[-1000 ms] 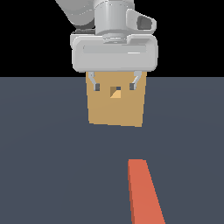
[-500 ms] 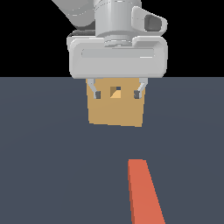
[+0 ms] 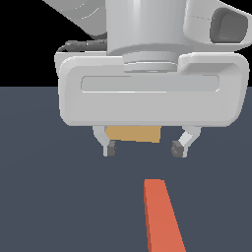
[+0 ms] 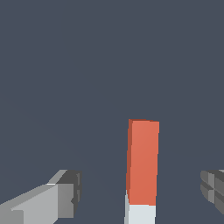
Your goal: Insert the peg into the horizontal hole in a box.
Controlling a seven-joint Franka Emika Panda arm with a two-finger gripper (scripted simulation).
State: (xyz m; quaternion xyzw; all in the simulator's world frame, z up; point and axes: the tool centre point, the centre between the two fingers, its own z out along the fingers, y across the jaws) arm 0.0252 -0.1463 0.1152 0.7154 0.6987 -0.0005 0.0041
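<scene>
Gripper (image 3: 142,148): I read it as spread wide with nothing between the fingers, hanging above the floor.
Exterior view, gripper body: it fills the upper frame from 10 to 2 o'clock; the two dark fingertips (image 3: 110,149) point down just under it.
Exterior view, box (image 3: 133,133): only a tan strip shows behind the fingers near centre; I can't see the hole from here.
Exterior view, peg (image 3: 161,216): the orange-red half lies flat on the dark floor (image 3: 49,197) at 6 o'clock, running out of frame, well apart from the fingertips.
Wrist view, gripper (image 4: 141,194): one finger (image 4: 48,201) sits at 8 o'clock, the other at 4 o'clock, wide apart.
Wrist view, peg (image 4: 142,162): it lies between the fingers toward 6 o'clock, touching neither; the white half just begins at the frame edge.
Handling, my judgement: a rigid, light, square bar; its flat sides should seat well against the pads.
Where to grip, my judgement: across two opposite flat sides on one half, leaving the other end free to enter the hole.
</scene>
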